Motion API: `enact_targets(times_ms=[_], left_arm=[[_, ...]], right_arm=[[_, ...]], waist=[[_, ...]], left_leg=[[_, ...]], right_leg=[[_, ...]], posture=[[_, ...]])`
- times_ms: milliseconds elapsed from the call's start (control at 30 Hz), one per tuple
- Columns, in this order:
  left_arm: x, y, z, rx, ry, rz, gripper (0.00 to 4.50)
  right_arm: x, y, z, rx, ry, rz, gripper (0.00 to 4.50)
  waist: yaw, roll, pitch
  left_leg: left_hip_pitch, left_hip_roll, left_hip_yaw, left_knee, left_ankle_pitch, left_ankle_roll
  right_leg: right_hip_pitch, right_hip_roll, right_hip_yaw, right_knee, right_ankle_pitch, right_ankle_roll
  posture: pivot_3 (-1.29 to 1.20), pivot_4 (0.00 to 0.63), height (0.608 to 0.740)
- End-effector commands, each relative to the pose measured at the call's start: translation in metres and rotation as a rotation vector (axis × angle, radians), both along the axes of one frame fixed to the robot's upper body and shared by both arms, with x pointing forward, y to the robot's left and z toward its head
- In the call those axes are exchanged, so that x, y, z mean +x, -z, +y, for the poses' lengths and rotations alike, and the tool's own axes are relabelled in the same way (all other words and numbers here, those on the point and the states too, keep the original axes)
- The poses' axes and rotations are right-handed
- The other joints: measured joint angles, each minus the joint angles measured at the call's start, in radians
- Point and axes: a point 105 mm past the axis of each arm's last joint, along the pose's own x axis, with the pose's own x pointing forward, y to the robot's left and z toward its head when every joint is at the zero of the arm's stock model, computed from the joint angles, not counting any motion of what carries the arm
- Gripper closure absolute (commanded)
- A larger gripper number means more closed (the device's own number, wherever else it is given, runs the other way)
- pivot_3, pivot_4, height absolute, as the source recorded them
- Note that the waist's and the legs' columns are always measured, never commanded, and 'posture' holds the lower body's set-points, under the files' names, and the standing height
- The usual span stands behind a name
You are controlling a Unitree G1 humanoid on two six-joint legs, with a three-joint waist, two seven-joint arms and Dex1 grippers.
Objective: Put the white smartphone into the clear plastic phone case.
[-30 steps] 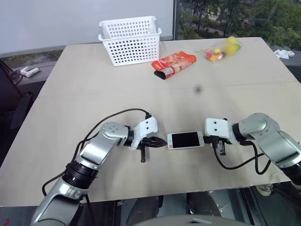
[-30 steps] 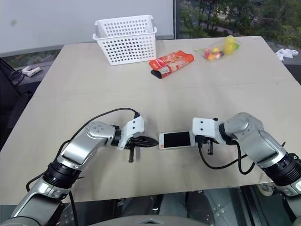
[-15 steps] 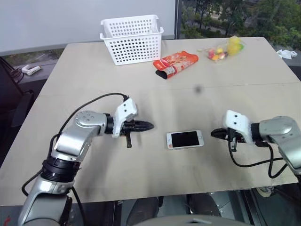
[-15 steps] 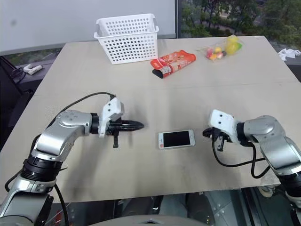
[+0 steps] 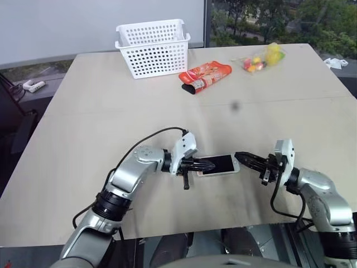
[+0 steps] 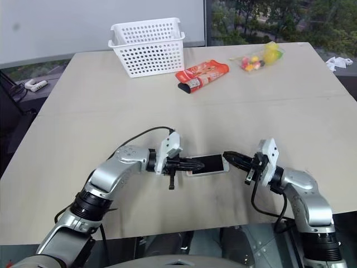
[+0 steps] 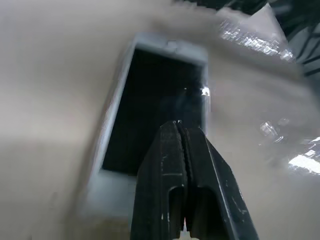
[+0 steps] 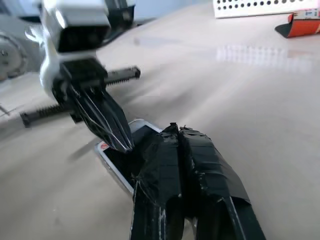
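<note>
Left eye view: white smartphone [image 5: 218,164] lies flat, screen up, lower centre of frame on the worktop [image 5: 111,111]. Left pincer [image 5: 211,165] clenched, empty, tips over the phone's left end. Right pincer [image 5: 241,158] also clenched, empty, tip at the phone's right end. Clear plastic phone case: can't make it out as a separate thing; may sit under the phone, can't tell.

Handling call: phone is stiff, light, glass face slick and scratchable. With both pincers clenched, end-on nudging is all they can do. To lift it, I'd open up and pinch across the long white edges near the middle, not on the screen.

Right eye view: same layout. White basket [image 6: 148,46], red pouch [image 6: 202,74] and bag of coloured items [image 6: 260,58] sit at the top, well apart from the work.

Left wrist view: shut fingers [image 7: 175,170] hover over the black screen; a glossy film reflection shows at upper right, possibly the case.

Right wrist view: taped fingers [image 8: 185,165] shut, at the phone's end, left pincer opposite.

Versus half a second ago: both pincers stood well clear of the phone; now they've closed in on its ends. Phone hasn't visibly moved.
</note>
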Motion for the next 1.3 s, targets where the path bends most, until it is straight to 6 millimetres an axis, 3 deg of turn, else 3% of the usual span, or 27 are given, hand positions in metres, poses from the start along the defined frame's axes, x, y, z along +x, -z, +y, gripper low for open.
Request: enact_targets(times_ms=[33, 167, 267, 367, 567, 700, 900, 967, 1133, 1233, 1300], left_arm=[[-0.001, 0.016, 0.011, 0.074, -0.007, 0.004, 4.50], [0.000, 0.019, 0.015, 0.084, -0.020, 0.002, 4.50], [0.000, 0.019, 0.016, 0.083, -0.024, 0.002, 4.50], [0.000, 0.019, 0.016, 0.081, -0.029, 0.002, 4.50], [0.001, 0.017, 0.016, 0.080, -0.039, -0.004, 4.50], [0.000, 0.017, 0.017, 0.086, -0.039, -0.004, 4.50], [0.001, 0.016, 0.020, 0.093, -0.043, -0.007, 4.50], [0.001, 0.016, 0.021, 0.094, -0.043, -0.009, 4.50], [0.001, 0.016, 0.021, 0.098, -0.042, -0.011, 4.50], [0.000, 0.018, 0.021, 0.105, -0.038, -0.011, 4.50], [0.000, 0.019, 0.020, 0.104, -0.035, -0.010, 4.50]], right_arm=[[-0.001, 0.011, 0.005, -0.026, -0.049, -0.022, 4.46], [0.005, 0.057, -0.006, -0.169, -0.012, 0.091, 4.46], [0.000, 0.086, -0.008, -0.284, -0.043, 0.179, 4.46], [-0.008, 0.112, -0.006, -0.399, -0.092, 0.253, 4.46], [-0.019, 0.147, -0.002, -0.548, -0.157, 0.307, 4.46], [-0.029, 0.167, -0.005, -0.582, -0.176, 0.345, 4.46], [-0.033, 0.179, -0.004, -0.556, -0.159, 0.378, 4.46], [-0.033, 0.174, 0.000, -0.484, -0.159, 0.367, 4.46], [-0.026, 0.130, 0.011, -0.193, -0.165, 0.238, 4.46], [-0.028, 0.112, 0.012, -0.119, -0.199, 0.202, 4.46], [-0.032, 0.110, 0.011, -0.129, -0.227, 0.210, 4.46]], waist=[[0.000, 0.000, 0.000], [-0.003, 0.001, -0.002], [0.000, 0.000, -0.008], [0.002, -0.007, -0.023], [0.000, -0.016, -0.037], [0.002, -0.020, -0.048], [0.001, -0.021, -0.059], [0.001, -0.021, -0.061], [0.010, -0.018, -0.059], [0.018, -0.012, -0.055], [0.023, -0.010, -0.054]], left_leg=[[0.000, 0.000, 0.000, 0.000, 0.000, 0.000], [0.000, 0.000, 0.000, 0.000, 0.000, 0.000], [0.018, 0.000, 0.001, -0.004, -0.001, 0.001], [0.021, 0.001, 0.000, -0.004, -0.001, 0.001], [0.042, 0.009, 0.000, -0.010, -0.005, -0.004], [0.051, 0.011, 0.002, -0.016, -0.005, -0.004], [0.052, 0.012, 0.002, -0.018, -0.005, -0.004], [0.053, 0.012, 0.003, -0.020, -0.005, -0.004], [0.051, 0.013, 0.003, -0.020, -0.005, -0.004], [0.046, 0.012, 0.002, -0.021, -0.009, -0.002], [0.043, 0.012, 0.002, -0.021, -0.012, 0.000]], right_leg=[[0.000, 0.000, 0.000, 0.000, 0.000, 0.000], [0.000, 0.000, 0.000, 0.000, 0.000, 0.000], [0.017, 0.000, 0.001, -0.002, -0.001, 0.000], [0.019, 0.000, 0.001, -0.002, -0.001, 0.000], [0.045, 0.003, 0.002, -0.017, -0.006, 0.000], [0.052, 0.003, 0.003, -0.022, -0.007, 0.000], [0.052, 0.003, 0.003, -0.022, -0.007, -0.001], [0.052, 0.003, 0.003, -0.023, -0.007, -0.001], [0.052, 0.003, 0.003, -0.023, -0.007, -0.001], [0.048, 0.003, 0.003, -0.027, -0.007, -0.003], [0.045, 0.003, 0.001, -0.030, -0.005, -0.007]], posture=[[0.00, 0.150, 0.740], [0.00, 0.150, 0.740], [0.00, 0.150, 0.740], [0.00, 0.150, 0.740], [0.00, 0.150, 0.740], [0.00, 0.150, 0.740], [0.00, 0.150, 0.740], [0.00, 0.150, 0.740], [0.00, 0.150, 0.740], [0.00, 0.150, 0.740], [0.00, 0.150, 0.740]])
